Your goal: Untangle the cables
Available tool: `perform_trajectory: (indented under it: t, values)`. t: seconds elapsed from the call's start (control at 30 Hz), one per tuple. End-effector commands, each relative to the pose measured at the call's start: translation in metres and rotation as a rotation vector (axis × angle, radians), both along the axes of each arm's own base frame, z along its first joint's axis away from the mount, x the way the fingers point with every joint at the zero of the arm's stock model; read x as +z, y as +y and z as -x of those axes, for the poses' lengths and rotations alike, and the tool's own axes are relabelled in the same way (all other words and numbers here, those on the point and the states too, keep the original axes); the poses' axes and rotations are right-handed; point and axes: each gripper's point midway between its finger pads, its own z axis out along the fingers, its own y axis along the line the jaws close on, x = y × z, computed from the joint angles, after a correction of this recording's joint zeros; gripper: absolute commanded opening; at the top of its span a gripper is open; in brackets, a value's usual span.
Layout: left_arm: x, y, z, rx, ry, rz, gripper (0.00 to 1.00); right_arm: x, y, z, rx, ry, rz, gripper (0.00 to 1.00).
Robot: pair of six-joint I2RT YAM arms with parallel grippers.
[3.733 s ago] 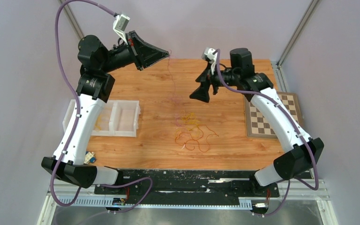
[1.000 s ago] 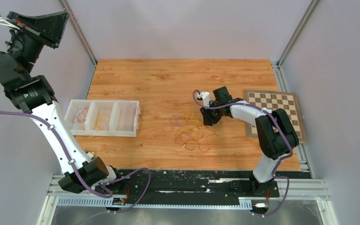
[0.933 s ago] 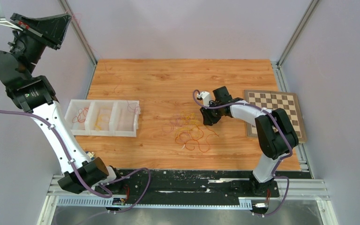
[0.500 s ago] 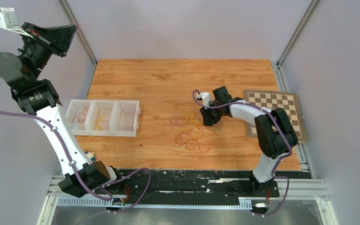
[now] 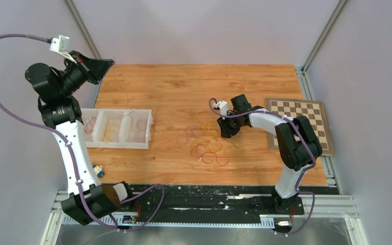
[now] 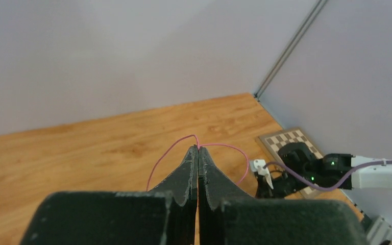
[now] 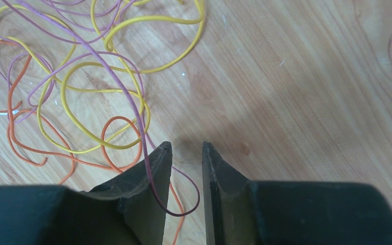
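Left claw (image 6: 198, 150), raised high, pinches a pink cable (image 6: 192, 136); right claw (image 7: 186, 153), low, narrowly parted.

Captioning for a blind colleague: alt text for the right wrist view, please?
The right gripper, jaws slightly apart, faces the wooden table; a pink cable crosses one jaw and loops between them, ungripped. Tangled yellow, orange and pink cables lie at upper left.

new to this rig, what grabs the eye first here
A bright tangle of cables lies in the middle of the table. The left gripper, raised over the far left corner, is shut on a pink cable. The right gripper sits low at the tangle's right edge, jaws slightly apart.
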Motion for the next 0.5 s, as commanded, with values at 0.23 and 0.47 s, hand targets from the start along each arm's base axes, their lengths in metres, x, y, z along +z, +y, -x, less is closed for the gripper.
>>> perform_trajectory:
  t: [0.23,0.47]
  values:
    - [-0.129,-0.010,-0.008,-0.033,0.238,-0.032,0.00,0.007,0.007,-0.005,0.012,-0.008,-0.034,0.29]
    - [-0.177,0.004,-0.018,0.034,0.326,-0.073,0.00,0.007,0.006,-0.002,0.014,-0.003,-0.036,0.29]
